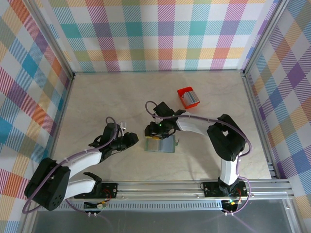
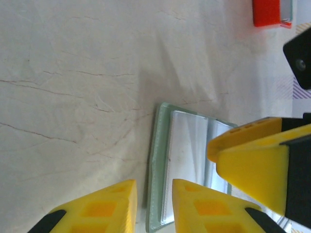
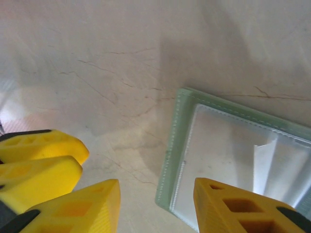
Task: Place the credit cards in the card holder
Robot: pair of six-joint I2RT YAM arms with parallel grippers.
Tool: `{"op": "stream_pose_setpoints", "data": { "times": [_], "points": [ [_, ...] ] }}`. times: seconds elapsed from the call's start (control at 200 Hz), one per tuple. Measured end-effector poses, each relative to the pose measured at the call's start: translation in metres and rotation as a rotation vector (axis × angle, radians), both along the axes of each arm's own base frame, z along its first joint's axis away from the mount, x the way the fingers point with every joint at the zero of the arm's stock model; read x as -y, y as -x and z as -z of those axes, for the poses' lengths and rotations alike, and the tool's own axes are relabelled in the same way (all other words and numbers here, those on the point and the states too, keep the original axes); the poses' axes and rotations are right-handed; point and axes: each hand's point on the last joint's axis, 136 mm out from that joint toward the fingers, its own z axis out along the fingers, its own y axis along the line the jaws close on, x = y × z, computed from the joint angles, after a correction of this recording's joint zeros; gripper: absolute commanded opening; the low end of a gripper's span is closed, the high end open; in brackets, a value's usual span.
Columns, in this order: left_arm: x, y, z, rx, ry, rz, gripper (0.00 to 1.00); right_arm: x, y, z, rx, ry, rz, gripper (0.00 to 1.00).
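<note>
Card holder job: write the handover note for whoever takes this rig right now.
Left gripper: jaws apart, above the table just left of the card holder, no grip seen.
Right gripper: jaws apart over the holder's corner, holding nothing.
Card holder: lies open on the table between both grippers; red box stands farther back, apart.
Done: holder is open; no card can be made out in its slots.
Left: find the cards, slot them in.
</note>
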Motion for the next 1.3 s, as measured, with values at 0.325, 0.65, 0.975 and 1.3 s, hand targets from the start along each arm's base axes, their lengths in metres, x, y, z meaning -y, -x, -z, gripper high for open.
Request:
{"op": "stream_pose_setpoints", "data": {
  "times": [0.325, 0.65, 0.975, 1.3],
  "points": [
    [0.011, -0.002, -0.019, 0.045, 0.034, 0.053, 0.32, 0.103, -0.055, -0.113, 0.385, -0.192, 0.216, 0.51],
    [0.079, -0.034, -0.068, 0.165, 0.111, 0.206, 0.44, 0.234, -0.102, -0.128, 0.49, -0.03, 0.411, 0.5],
    [0.082, -0.056, -0.061, 0.118, 0.109, 0.168, 0.56, 0.238, -0.178, -0.107, 0.492, 0.268, 0.222, 0.52],
    [0.078, -0.067, -0.061, 0.078, 0.176, 0.115, 0.57, 0.215, -0.226, -0.053, 0.428, 0.511, 0.023, 0.58]
  ]
}}
